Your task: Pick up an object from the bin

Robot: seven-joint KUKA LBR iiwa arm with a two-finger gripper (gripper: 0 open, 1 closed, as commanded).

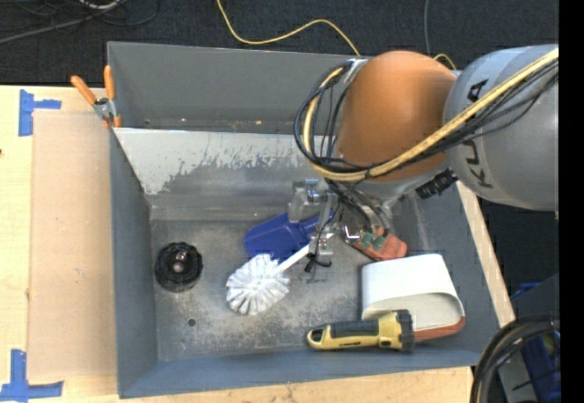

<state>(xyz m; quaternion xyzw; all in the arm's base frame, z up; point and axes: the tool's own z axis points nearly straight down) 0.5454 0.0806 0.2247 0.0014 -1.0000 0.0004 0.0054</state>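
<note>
A black round knob (177, 264) is seen well left of the gripper (318, 257). A white-bristled brush with a white handle (256, 286) lies just left of and under the gripper, whose state cannot be told. A white curved plastic holder (409, 286) lies to its right.

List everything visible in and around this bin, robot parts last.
Bin: one, grey metal, mid view.
Brush: one, white bristle head and stem, mid floor.
Blue piece: one, blue, behind the brush head.
Round cap: one, black, floor left.
Hand tool: one, yellow and black, by the front wall.
Curved white thing: one, white on a reddish base, front right corner.
Small thing: one, orange-red, right of the gripper.
Cable: one, yellow, on the floor behind the bin.
Arm: one, grey with orange cover, from the right.
Gripper: one, metal, over the brush stem.
</note>
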